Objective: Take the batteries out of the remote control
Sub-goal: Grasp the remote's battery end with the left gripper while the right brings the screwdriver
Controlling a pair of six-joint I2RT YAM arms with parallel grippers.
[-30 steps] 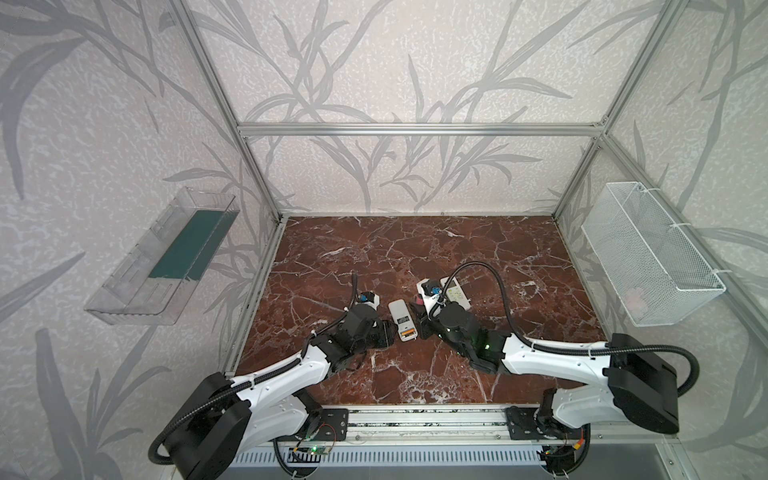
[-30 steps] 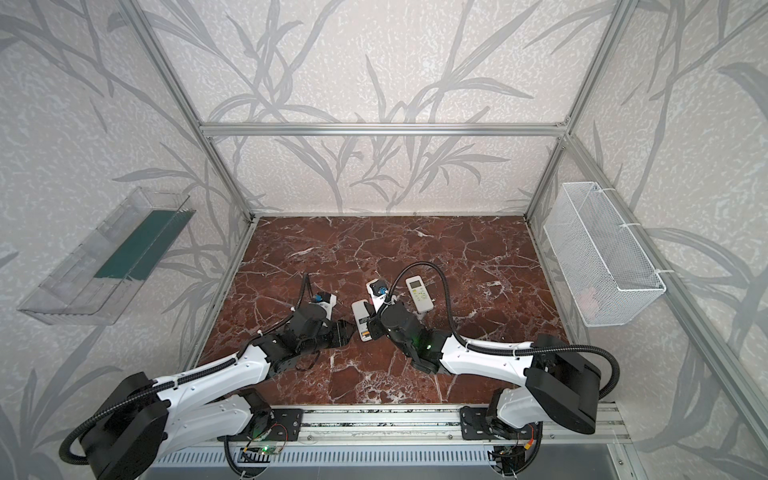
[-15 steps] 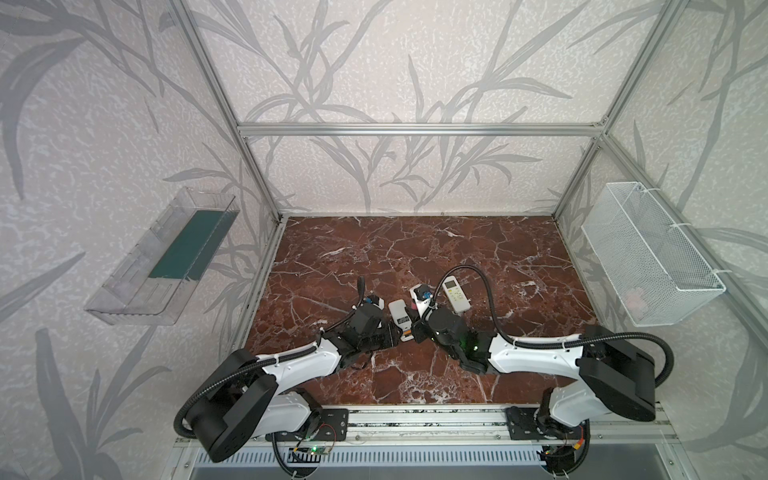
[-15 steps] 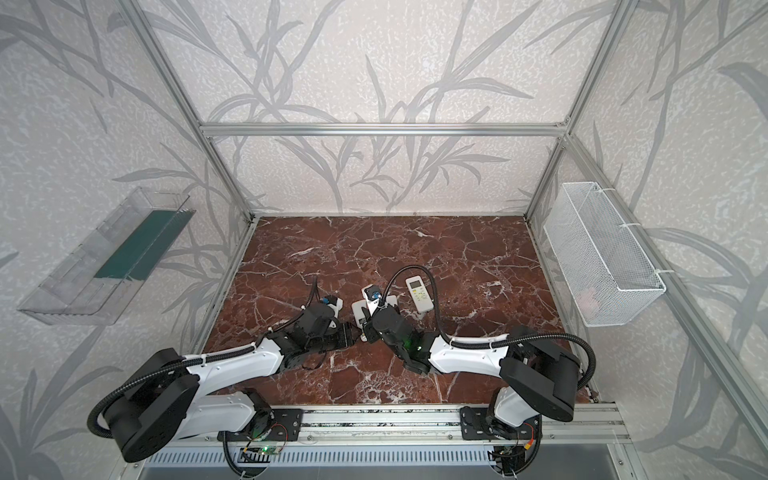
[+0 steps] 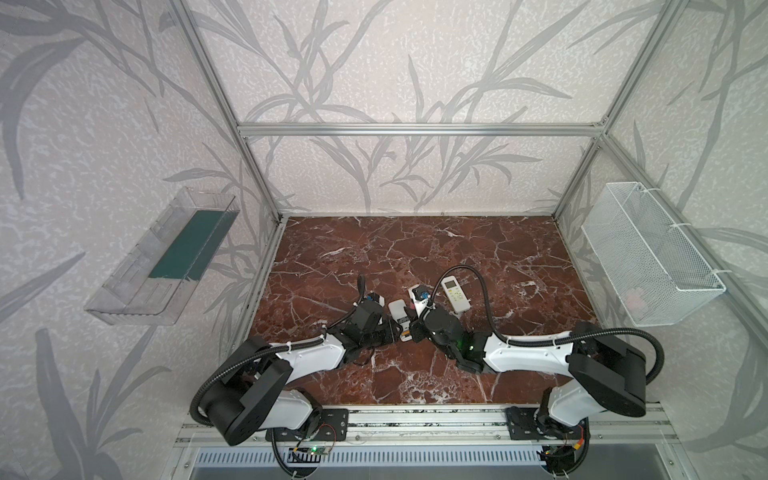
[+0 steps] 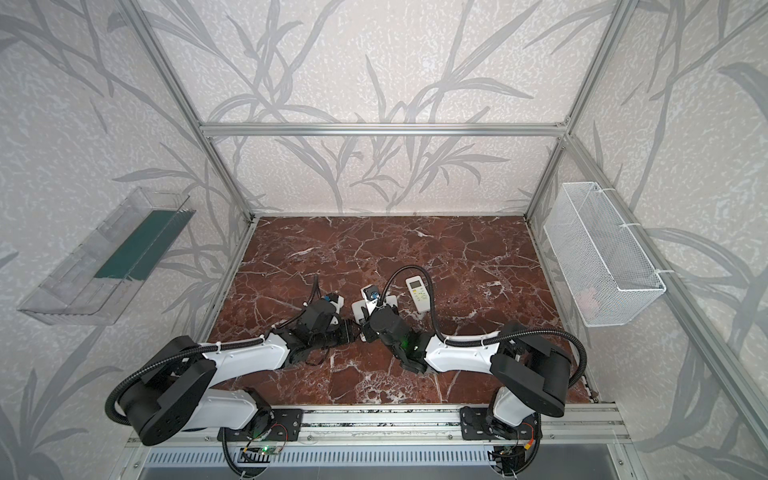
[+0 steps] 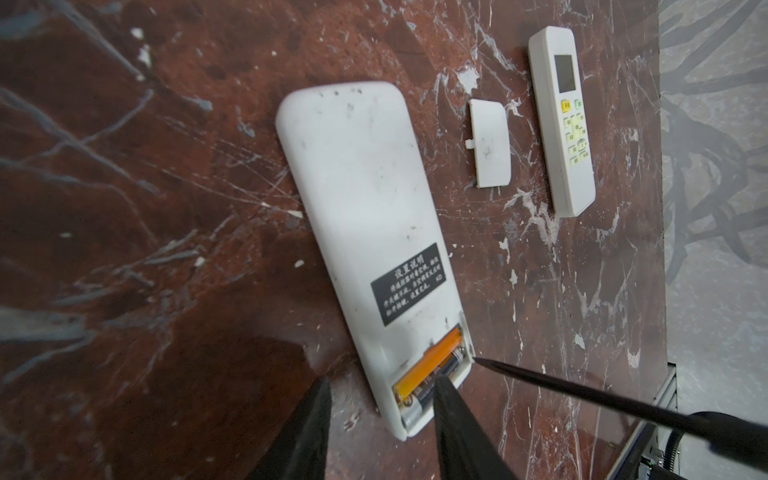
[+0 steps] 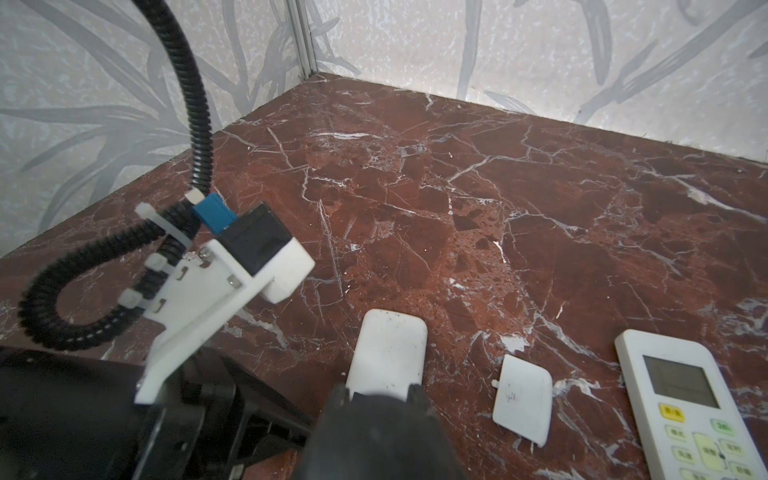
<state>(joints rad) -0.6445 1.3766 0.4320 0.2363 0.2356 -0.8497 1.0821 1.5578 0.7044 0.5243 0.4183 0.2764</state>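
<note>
A white remote control lies face down on the marble floor, its battery compartment open at the near end. Two batteries sit in it side by side, one orange and one dark. My left gripper is open. One finger rests on the floor beside the remote, and the other finger covers the dark battery's end. My right gripper holds a thin dark rod, whose tip touches the compartment's corner. In both top views the two grippers meet at the remote's near end.
The loose white cover lies beside the remote. A second remote lies face up beyond it. A clear shelf hangs on the left wall. A wire basket on the right wall holds something pinkish.
Both arms have moved in toward the near end of the face-down remote and now meet there. The left gripper's jaws have narrowed a little.
</note>
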